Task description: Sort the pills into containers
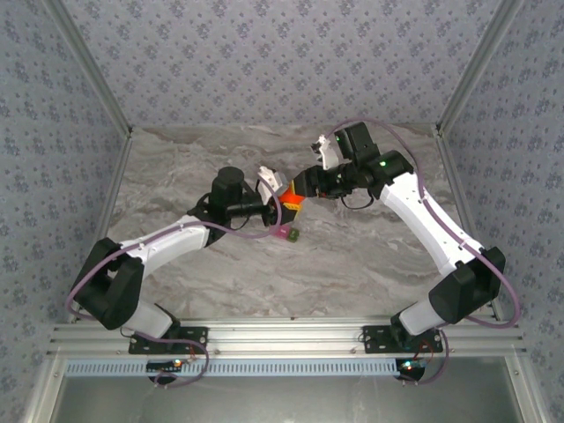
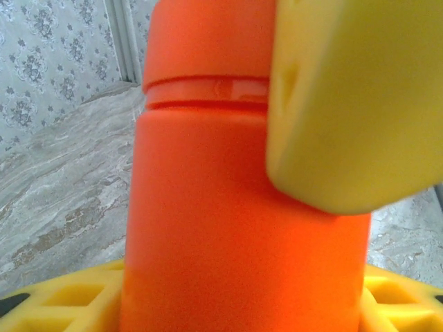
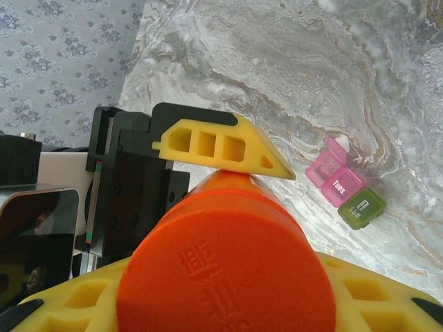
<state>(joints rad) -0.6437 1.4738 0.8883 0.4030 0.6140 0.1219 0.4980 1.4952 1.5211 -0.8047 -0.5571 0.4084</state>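
An orange bottle (image 1: 291, 196) hangs above the marble table, held by my right gripper. My right gripper (image 1: 306, 189) is shut on its far end, and the bottle's round embossed face (image 3: 228, 277) sits between the yellow fingers (image 3: 62, 304). My left gripper (image 1: 279, 204) is closing on the bottle's body (image 2: 235, 228). Its upper finger (image 3: 221, 145) rests against the bottle. The right gripper's finger (image 2: 353, 104) crosses the bottle's cap seam. The containers (image 1: 289, 234) lie on the table just below the bottle: two pink compartments, one with a raised lid, joined to an olive-green one (image 3: 361, 206). The pills are out of view.
The marble table (image 1: 220, 264) is bounded by patterned walls (image 1: 264, 62) at the back and sides, with aluminium posts (image 1: 92, 66) at the corners. Both arm bases are bolted to the rail (image 1: 282, 335) at the near edge.
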